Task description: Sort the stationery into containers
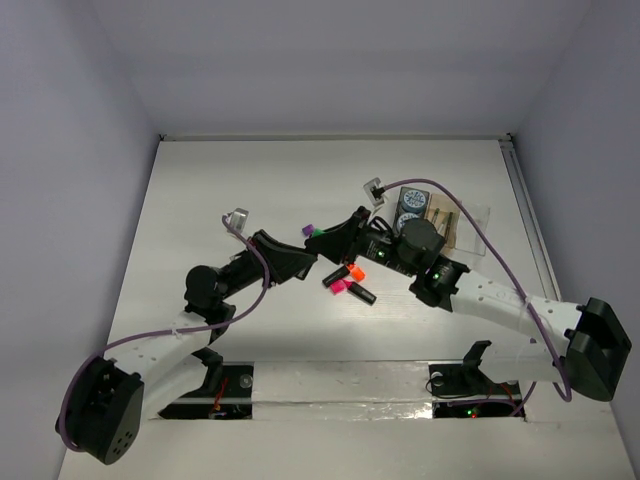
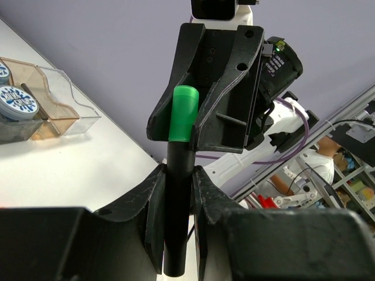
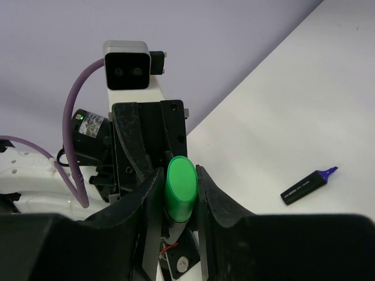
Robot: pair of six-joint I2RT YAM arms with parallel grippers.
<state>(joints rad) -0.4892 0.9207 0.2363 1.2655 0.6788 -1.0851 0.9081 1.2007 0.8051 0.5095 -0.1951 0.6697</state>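
Note:
A green-capped highlighter (image 2: 177,193) is held between both grippers above the table. My left gripper (image 2: 177,175) is shut on its black body. My right gripper (image 3: 179,181) is shut on its green cap (image 3: 181,187); that cap also shows in the left wrist view (image 2: 183,114), between the right gripper's fingers (image 2: 225,99). In the top view the two grippers, left (image 1: 298,258) and right (image 1: 332,240), meet tip to tip and hide the highlighter. The clear box with a tan insert (image 1: 462,222) lies to the right, with two blue-and-white pieces (image 1: 408,210) beside it.
Uncapped orange and pink (image 1: 338,287) markers and their caps lie below the grippers. An uncapped purple-tipped highlighter (image 3: 307,184) lies on the table; its purple end (image 1: 308,229) shows above the grippers. The clear box (image 2: 55,108) is far left in the left wrist view.

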